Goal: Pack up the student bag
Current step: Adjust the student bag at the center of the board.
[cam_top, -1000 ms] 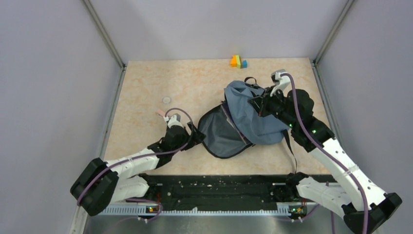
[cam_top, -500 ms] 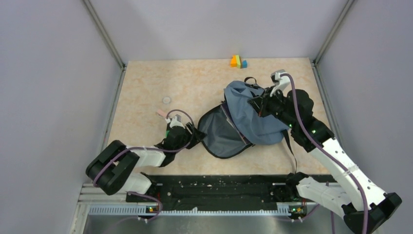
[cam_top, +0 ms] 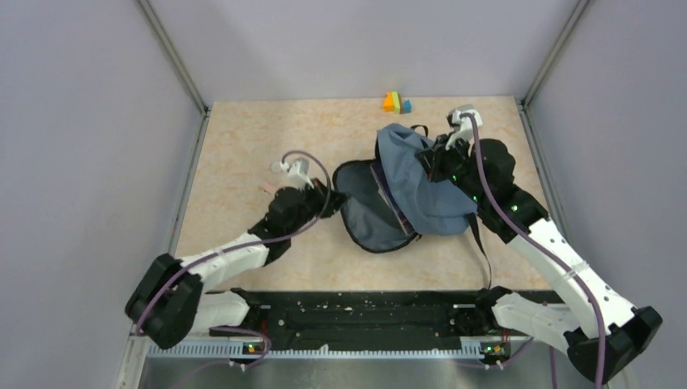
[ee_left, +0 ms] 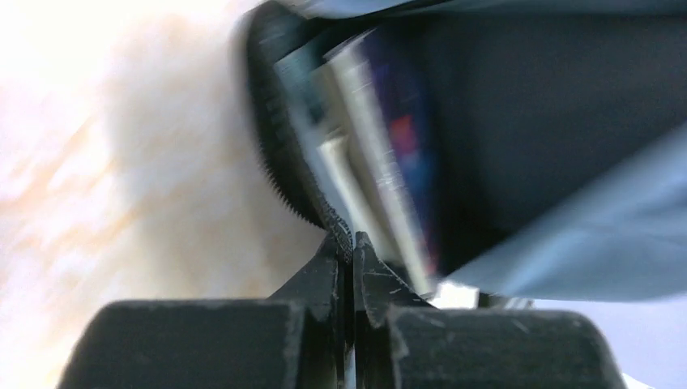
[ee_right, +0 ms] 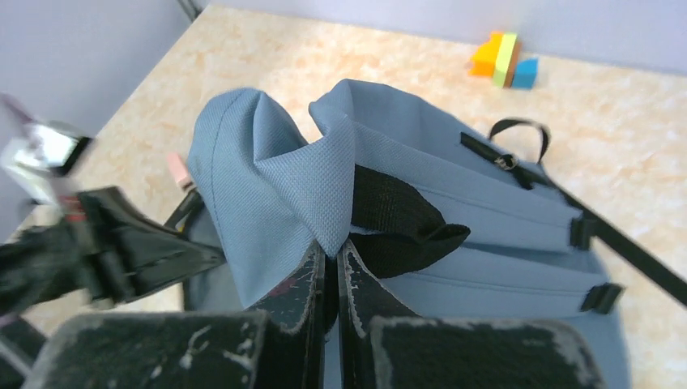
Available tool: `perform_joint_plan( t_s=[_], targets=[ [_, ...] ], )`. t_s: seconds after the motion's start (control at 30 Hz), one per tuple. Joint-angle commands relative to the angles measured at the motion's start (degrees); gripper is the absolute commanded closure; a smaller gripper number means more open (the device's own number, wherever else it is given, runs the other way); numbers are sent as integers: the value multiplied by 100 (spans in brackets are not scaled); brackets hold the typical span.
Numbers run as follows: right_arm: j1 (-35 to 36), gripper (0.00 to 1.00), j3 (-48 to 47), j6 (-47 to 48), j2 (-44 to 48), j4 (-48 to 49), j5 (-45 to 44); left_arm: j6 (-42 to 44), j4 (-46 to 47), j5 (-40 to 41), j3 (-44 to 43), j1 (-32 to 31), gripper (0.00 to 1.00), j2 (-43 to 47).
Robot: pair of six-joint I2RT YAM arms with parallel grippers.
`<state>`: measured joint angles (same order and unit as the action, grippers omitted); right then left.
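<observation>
The student bag (cam_top: 421, 182) is a large grey-blue backpack lying right of the table's middle, its mouth open toward the left with the dark lining (cam_top: 364, 212) showing. Books (ee_left: 381, 146) stand inside the opening. My left gripper (cam_top: 334, 193) sits at the mouth's left rim, and its jaws (ee_left: 350, 243) are shut on the black zipper edge (ee_left: 279, 174). My right gripper (cam_top: 434, 162) is over the bag's top, shut (ee_right: 332, 250) on a raised fold of blue fabric (ee_right: 275, 182) beside a black strap (ee_right: 397, 215).
Orange, yellow and blue blocks (cam_top: 396, 102) stand at the far edge near the back wall. A small pink object (cam_top: 266, 187) lies left of my left arm. Grey walls close in the table on the left, right and back.
My left gripper has gone from open to shut and has moved up and right onto the bag's zipper rim. The right gripper has pulled the fabric slightly farther back.
</observation>
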<state>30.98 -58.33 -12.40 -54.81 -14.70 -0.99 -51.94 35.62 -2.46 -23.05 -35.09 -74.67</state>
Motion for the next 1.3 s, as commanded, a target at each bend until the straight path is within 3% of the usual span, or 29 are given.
perform_joint_plan(
  t_s=[0.0, 0.1, 0.2, 0.3, 0.53, 0.63, 0.77, 0.8, 0.93, 1.03, 1.13, 1.27],
  targets=[
    [-40, 100, -922, 632, -259, 624, -812, 1231, -688, -392, -1647, 42, 100, 1565],
    [-40, 100, -1501, 761, -465, 697, -742, 1361, -1218, -1034, -2825, 54, 100, 1774],
    [-35, 100, -2079, 877, -666, 638, -732, 1308, -1947, -1685, -4133, 54, 100, 1412],
    [-40, 100, -2537, 906, -861, 617, -629, 971, -1953, -2183, -4870, 53, 100, 956],
    [-40, 100, -2592, 866, -1364, 946, -452, 116, -996, -2540, -5061, 46, 100, 539],
    [-35, 100, -2393, 850, -1633, 967, -726, 223, -1022, -2335, -4915, 46, 100, 403],
    [-40, 100, -1996, 673, -1506, 1050, -367, 696, -1315, -1783, -4650, 46, 100, 230],
    [-40, 96, -1888, 623, -1404, 1081, -260, 799, -1370, -1603, -4614, 46, 100, 208],
    [-40, 43, -1602, 558, -920, 1043, 67, 1012, -1404, -1109, -4567, 40, 100, 201],
    [-40, 15, -1565, 606, -586, 771, 424, 1046, -1404, -929, -4535, 38, 100, 257],
    [-40, 3, -1363, 637, -206, 637, 720, 1081, -1423, -712, -4475, 46, 100, 321],
    [-40, 1, -766, 752, 360, 737, 1449, 1074, -1434, -636, -4466, 42, 100, 349]
  ],
)
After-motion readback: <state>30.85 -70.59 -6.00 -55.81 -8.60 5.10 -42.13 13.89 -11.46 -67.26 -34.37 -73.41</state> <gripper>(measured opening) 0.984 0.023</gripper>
